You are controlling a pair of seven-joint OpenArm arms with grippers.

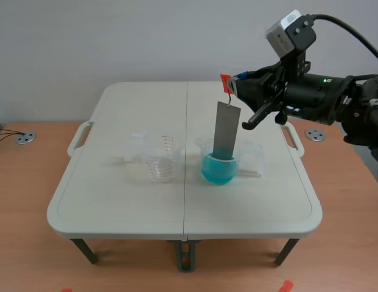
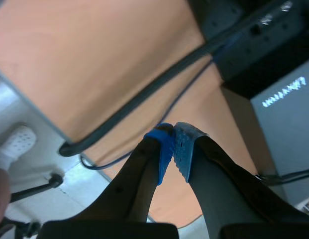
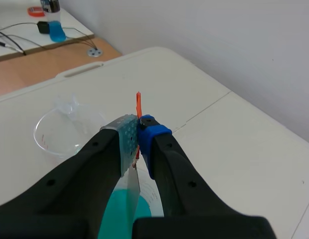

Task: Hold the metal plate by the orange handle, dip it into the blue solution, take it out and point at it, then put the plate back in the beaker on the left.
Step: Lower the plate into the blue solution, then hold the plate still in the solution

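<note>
Done: the plate point(image 1: 227, 128) is picked up by its handle point(image 1: 225, 82) and stands in the right beaker point(image 1: 254, 159). I judge the dip to be under way.
Left: lift it out, point at it, then set it in the left beaker point(image 1: 161, 159).
Right gripper point(image 3: 139, 132): clamped on the orange handle, pads pinching it from both sides, with the tab's top sticking up above the fingertips. It hangs over the right beaker.
Plate: hangs nearly upright below the gripper. Its lower edge is inside the beaker, at or just in the solution point(image 1: 218, 170); how deep it sits cannot be told.
Solution: fills only the bottom part of the beaker. In the right wrist view it shows under the fingers.
Left beaker: clear, with nothing seen in it, just beside the right beaker on the table point(image 1: 115, 201).
Left gripper point(image 2: 173, 134): pads pressed together with nothing between them. It is away from the table, over a wooden surface point(image 2: 94, 55) with cables point(image 2: 144, 92), and does not show in the scene view.
</note>
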